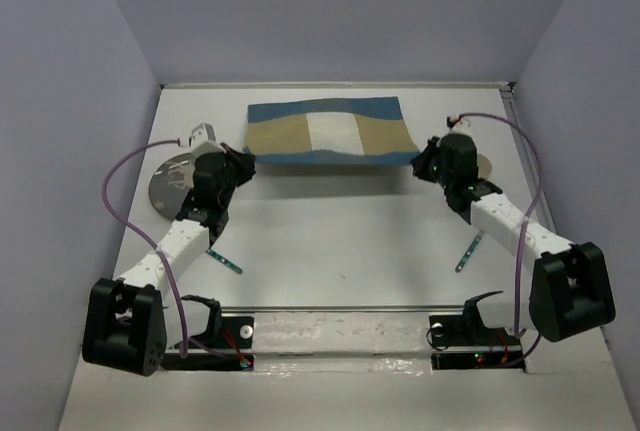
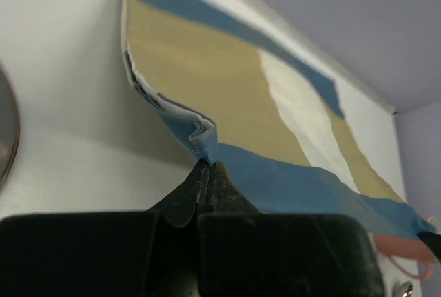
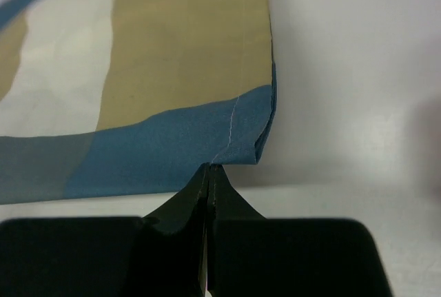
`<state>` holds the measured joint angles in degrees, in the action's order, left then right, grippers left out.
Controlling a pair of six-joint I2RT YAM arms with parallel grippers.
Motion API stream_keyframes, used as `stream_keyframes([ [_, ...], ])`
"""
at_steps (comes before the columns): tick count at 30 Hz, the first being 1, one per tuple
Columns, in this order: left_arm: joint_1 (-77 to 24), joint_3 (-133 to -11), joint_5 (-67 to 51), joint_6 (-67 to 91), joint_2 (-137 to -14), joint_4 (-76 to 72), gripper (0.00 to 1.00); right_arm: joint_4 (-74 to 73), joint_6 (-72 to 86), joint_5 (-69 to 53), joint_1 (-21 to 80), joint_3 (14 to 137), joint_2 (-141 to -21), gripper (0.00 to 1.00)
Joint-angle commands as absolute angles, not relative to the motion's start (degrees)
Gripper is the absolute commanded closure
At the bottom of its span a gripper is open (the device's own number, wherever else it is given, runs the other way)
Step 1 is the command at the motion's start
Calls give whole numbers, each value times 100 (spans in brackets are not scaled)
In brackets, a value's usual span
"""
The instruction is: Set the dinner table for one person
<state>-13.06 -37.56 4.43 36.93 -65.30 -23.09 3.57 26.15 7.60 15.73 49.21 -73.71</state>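
The white dinner table carries a blue, tan and white checked placemat at the back middle. My left gripper is shut on the placemat's near left corner, which bunches at the tips in the left wrist view. My right gripper is shut on the near right corner, with the blue hem pinched at the tips in the right wrist view. The placemat has its near edge raised high off the table and sags between the two grippers.
A round metal plate lies at the left, partly under my left arm; its rim shows in the left wrist view. A round object sits behind my right wrist. Two teal-handled utensils lie in front.
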Motion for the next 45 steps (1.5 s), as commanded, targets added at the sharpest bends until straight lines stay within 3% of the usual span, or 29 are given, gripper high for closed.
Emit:
stream_keyframes([
  [1,-1230,-2621,642,4227,-6276,-3180,100,852,3163,738,1512,3974,-7400,100],
  [11,-1266,-1100,501,4263,-5846,-3612,100,870,4086,-211,1626,2383,-6963,100],
  [15,-1266,-809,501,4280,-5494,-3560,96,747,4306,-351,1626,1943,-6602,100],
  [19,-1266,-589,317,4377,-5195,-3455,92,423,4447,-457,1626,1662,-6075,100],
  [23,-1274,-370,264,4552,-4608,-3069,100,177,4588,-343,1626,1538,-5688,100],
  [30,-1274,-263,343,4658,-3525,-2208,100,-351,4491,-106,1626,1714,-5564,100],
  [32,-1283,-281,282,4676,-3297,-2084,96,-404,4465,-71,1626,1731,-5520,100],
  [35,-1283,-299,255,4702,-3103,-1846,74,-474,4430,-96,1626,1802,-5484,100],
  [36,-1292,-299,272,4693,-3068,-1759,59,-466,4421,-149,1626,1810,-5493,98],
  [39,-1283,-325,316,4658,-3015,-1696,42,-466,4386,-334,1626,1811,-5502,78],
  [40,-1292,-377,325,4650,-3015,-1661,34,-475,4334,-395,1626,1802,-5458,67],
  [42,-1292,-579,343,4588,-2988,-1574,28,-518,4220,-457,1626,1819,-5379,50],
  [45,-1292,-913,395,4448,-2918,-1442,25,-746,4105,-553,1626,1977,-5160,47],
])
